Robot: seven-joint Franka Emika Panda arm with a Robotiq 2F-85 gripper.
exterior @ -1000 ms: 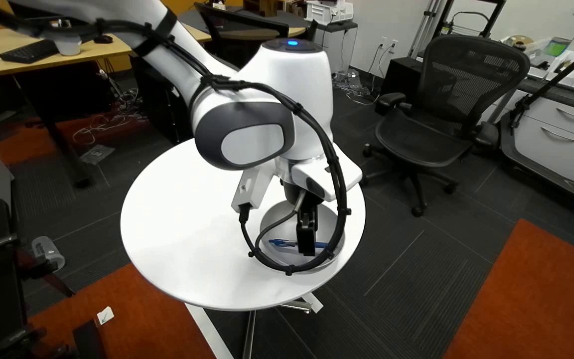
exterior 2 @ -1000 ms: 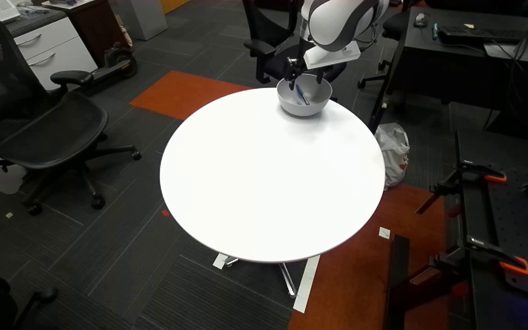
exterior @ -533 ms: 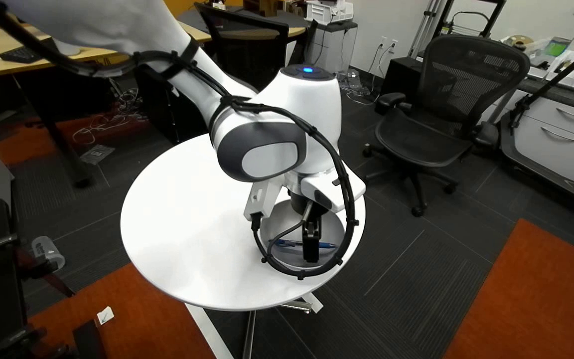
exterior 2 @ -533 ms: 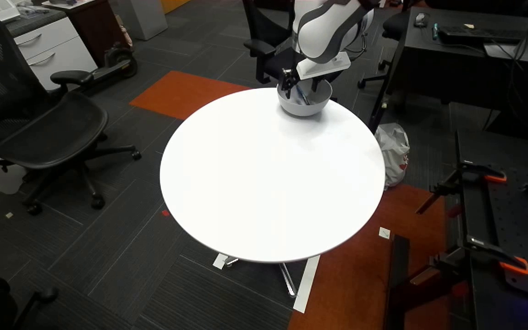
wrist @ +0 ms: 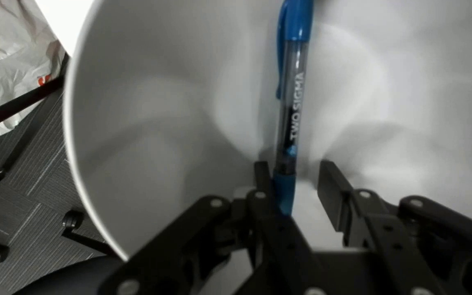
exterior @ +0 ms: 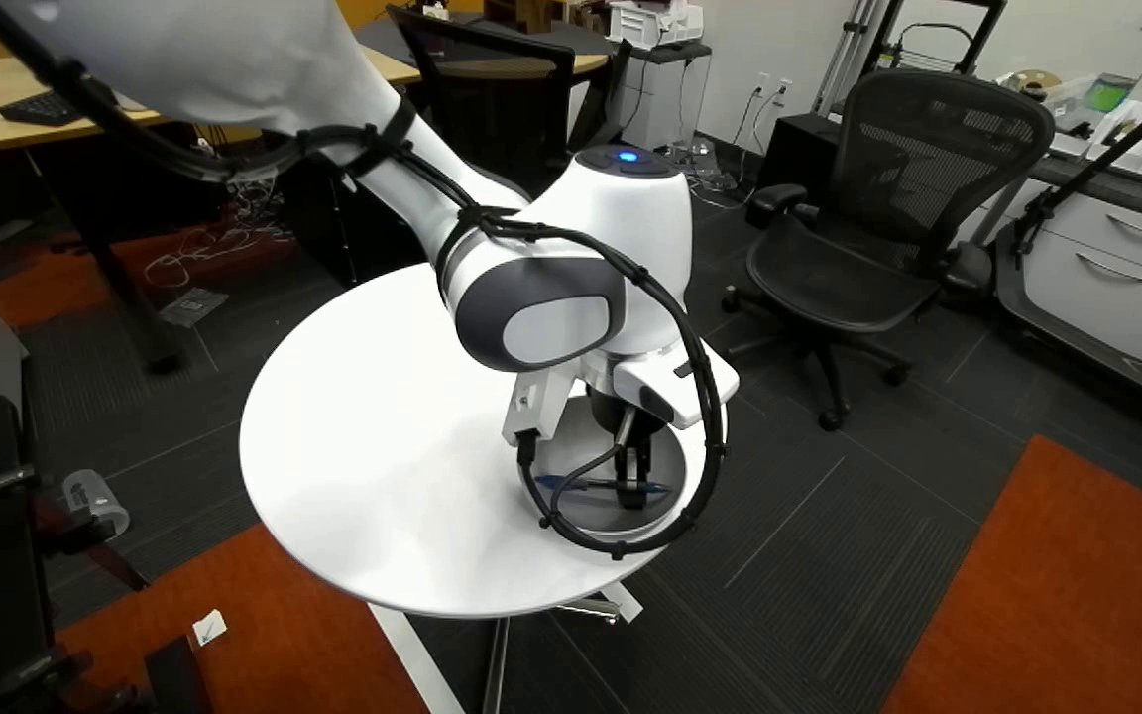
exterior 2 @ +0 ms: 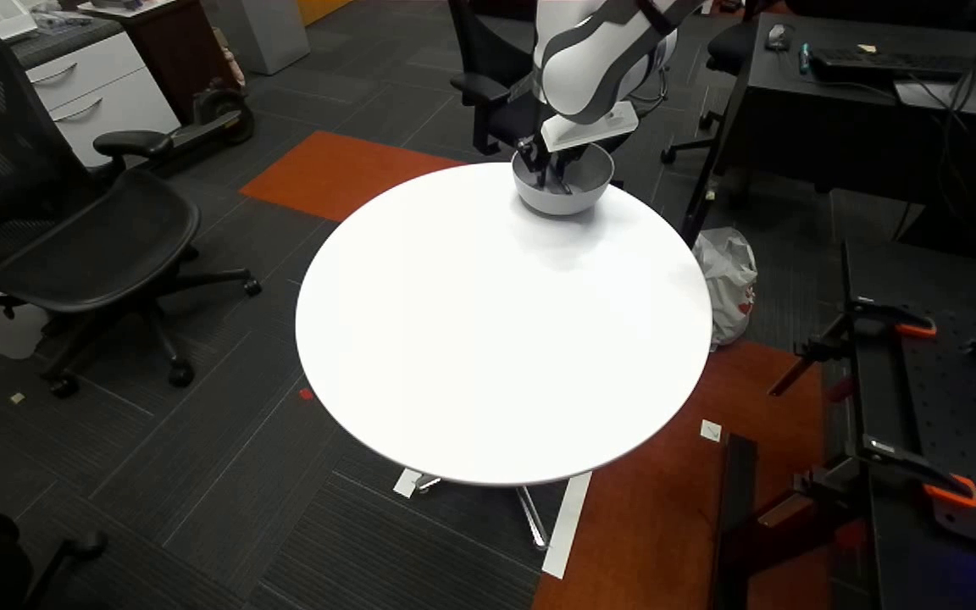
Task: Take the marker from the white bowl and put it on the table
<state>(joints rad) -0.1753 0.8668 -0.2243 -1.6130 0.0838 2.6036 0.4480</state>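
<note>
Room: dark carpet (exterior 2: pixel 225 474) with orange sections is running under a round white table (exterior 2: pixel 488 339). A white bowl (exterior 2: pixel 557 204) is sitting near its edge, pen (wrist: pixel 290 106) lying inside. I'm holding my pincer (wrist: pixel 297 180) spread down in the bowl, with the pen running between the fingers (wrist: pixel 334 196) and a gap showing on one side. Can't tell if the nearer finger is touching it; that finger is partly covering the pen's lower end. Upper end is running off the wrist view's top. In an exterior view black cables (exterior: pixel 707 397) are looping in front of the bowl and crossing the pen. Print along the pen is reading TWO SIGMA. Plastic bag (wrist: pixel 10 53) is getting cut off at the wrist view's side; I'm seeing only a bit of red print, unreadable. On the floor, a paper (exterior: pixel 209 627) is carrying a mark and a clear cup (exterior: pixel 95 503) some lettering, both too small to read.
</note>
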